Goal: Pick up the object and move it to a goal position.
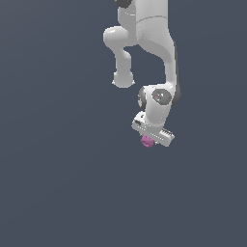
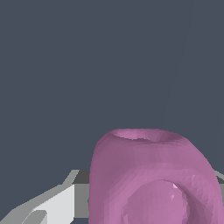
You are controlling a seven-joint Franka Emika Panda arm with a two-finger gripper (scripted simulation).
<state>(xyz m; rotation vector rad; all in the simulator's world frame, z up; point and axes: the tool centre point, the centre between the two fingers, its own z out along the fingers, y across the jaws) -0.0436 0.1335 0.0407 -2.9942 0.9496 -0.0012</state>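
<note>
The object (image 1: 146, 141) is a small pink-magenta lumpy ball. In the exterior view it sits right under the white hand of my gripper (image 1: 150, 139), between the fingers, near the middle of the view. In the wrist view the object (image 2: 148, 175) fills the lower part of the picture, very close to the camera. A grey-white finger (image 2: 52, 205) presses in beside it, and a sliver of the other finger (image 2: 220, 176) shows on its far side. The gripper looks shut on the object. No goal marker is in view.
The white arm (image 1: 149, 43) reaches down from the top of the exterior view. Around it there is only a plain dark grey-blue surface (image 1: 58, 183), with no other objects or edges in view.
</note>
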